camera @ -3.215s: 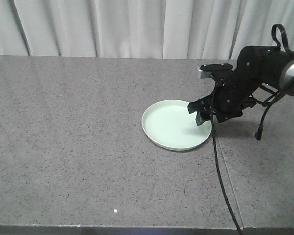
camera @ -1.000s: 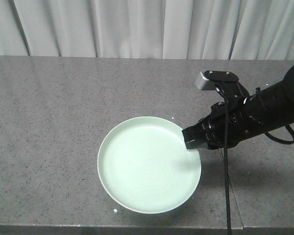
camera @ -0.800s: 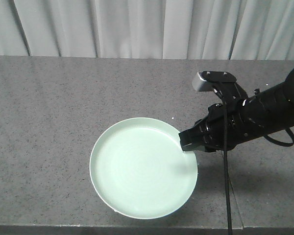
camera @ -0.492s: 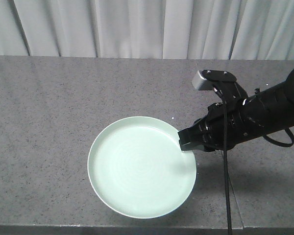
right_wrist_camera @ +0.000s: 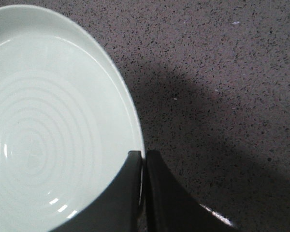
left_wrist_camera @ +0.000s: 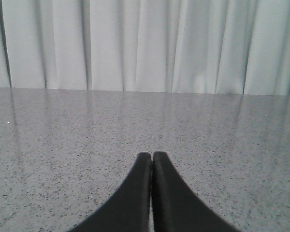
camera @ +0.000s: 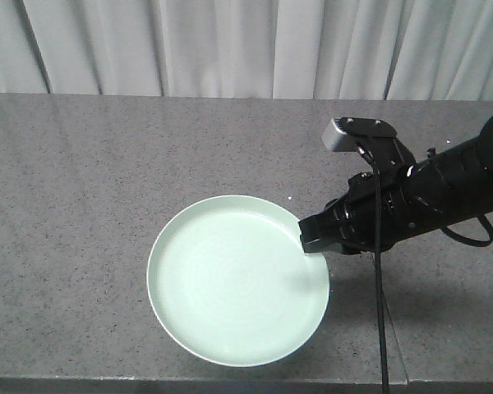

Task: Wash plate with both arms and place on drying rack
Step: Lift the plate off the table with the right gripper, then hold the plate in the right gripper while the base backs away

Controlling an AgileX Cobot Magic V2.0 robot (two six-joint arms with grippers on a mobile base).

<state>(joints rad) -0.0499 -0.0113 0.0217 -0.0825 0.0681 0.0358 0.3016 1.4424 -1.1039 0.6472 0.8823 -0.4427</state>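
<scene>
since the right gripper (right_wrist_camera: 143,155) clamps the plate (camera: 234,283) by its right rim, the plate lies to its left; the left gripper (left_wrist_camera: 152,157) is closed, empty.

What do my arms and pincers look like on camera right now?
The right arm is matte black, with a small light-grey box near the wrist and a thin black cable trailing from it. The right pincer and left pincer are smooth, black, tapering to rounded tips.

plate (camera: 230,283) near the counter (camera: 82,205) front edge; right fingers (camera: 315,239) at its right rim; curtain (camera: 214,45) behind
</scene>
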